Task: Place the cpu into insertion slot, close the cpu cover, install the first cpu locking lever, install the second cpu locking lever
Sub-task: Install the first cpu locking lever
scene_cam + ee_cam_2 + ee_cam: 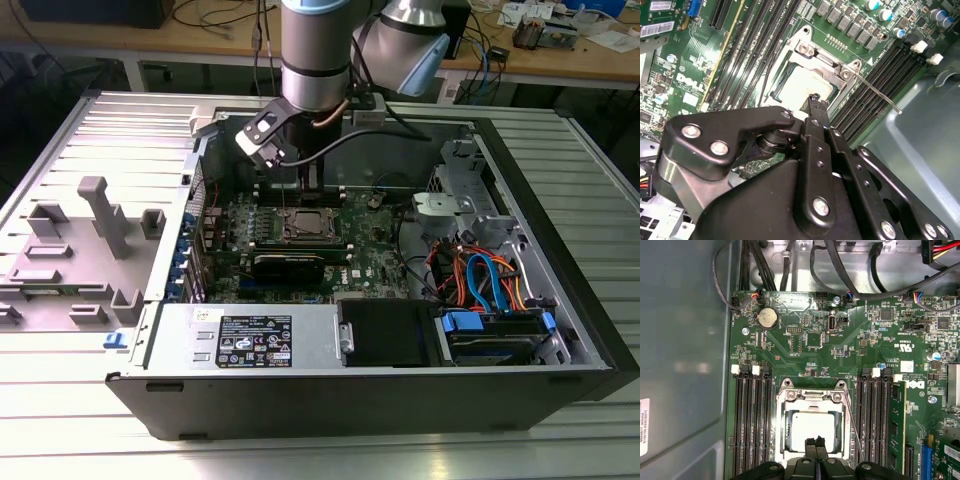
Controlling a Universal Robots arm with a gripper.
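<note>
The black two-fingered gripper [816,444] hangs over the open computer case, its fingertips [815,102] drawn together so that only a hairline gap shows between them in the first wrist view. Nothing sits between them. The tips stand over the near edge of the small flat square cpu with its dull silver-grey metal top [812,426]. Whether they touch it cannot be told.

The cpu lies flat in the square insertion slot with the silver metal rim [288,228], in the middle of the green circuit board [840,340]. The thin shiny silver cpu cover [812,399], a square frame plate with a large cut-out, lies down over the slot, and the cpu's top shows through the cut-out.

A thin silver wire locking lever [875,92] runs out from one corner of the cover at an angle, over the long black memory slots [890,65] beside it.

In the exterior view the grey and silver robot arm [315,60] reaches down into the black metal computer case [330,400].
</note>
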